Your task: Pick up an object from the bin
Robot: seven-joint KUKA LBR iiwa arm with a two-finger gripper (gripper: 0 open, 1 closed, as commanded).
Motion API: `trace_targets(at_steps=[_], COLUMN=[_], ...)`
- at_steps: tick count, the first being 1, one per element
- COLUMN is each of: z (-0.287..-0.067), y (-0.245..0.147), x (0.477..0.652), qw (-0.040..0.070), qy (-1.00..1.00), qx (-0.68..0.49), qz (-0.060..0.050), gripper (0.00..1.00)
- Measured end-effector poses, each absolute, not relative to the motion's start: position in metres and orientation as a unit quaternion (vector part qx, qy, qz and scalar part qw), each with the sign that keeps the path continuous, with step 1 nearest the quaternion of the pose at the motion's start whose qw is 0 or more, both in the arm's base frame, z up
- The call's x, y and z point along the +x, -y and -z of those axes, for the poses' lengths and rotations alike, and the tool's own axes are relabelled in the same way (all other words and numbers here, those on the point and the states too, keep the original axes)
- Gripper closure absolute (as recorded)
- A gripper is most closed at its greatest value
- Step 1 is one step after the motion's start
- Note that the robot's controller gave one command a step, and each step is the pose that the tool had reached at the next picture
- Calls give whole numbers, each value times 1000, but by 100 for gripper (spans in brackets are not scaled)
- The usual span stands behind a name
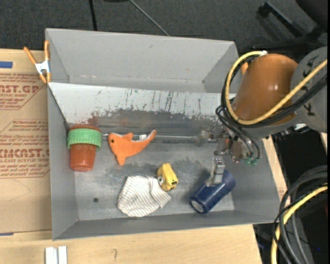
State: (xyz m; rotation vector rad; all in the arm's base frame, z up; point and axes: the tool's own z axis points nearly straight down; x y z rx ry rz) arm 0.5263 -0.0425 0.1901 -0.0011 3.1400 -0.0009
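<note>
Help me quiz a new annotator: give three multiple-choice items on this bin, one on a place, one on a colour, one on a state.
1. The gripper hangs over the bin's: A left end; B right end; C far wall.
2. The lid on the orange jar is: A blue; B green; C white.
3. The blue cylinder: A stands upright; B leans on the rim; C lies on its side.

Key: 1 B, the gripper is just above the blue cylinder at the right. 2 B, a green lid caps the jar. 3 C, its length rests along the bin floor.
</note>
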Motion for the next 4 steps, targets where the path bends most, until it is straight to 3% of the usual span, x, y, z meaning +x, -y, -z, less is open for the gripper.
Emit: trace_targets(at_steps=[1, 2, 3, 4], z=[-190, -175, -133, -85], y=[42, 50, 86, 88], x=[526, 516, 523, 520], qw=[1, 3, 1, 0], qy=[-1000, -998, -984, -975], qx=[0, -58, -175, -224], qz=[0, 0, 0, 0], gripper=[0, 0, 0, 100])
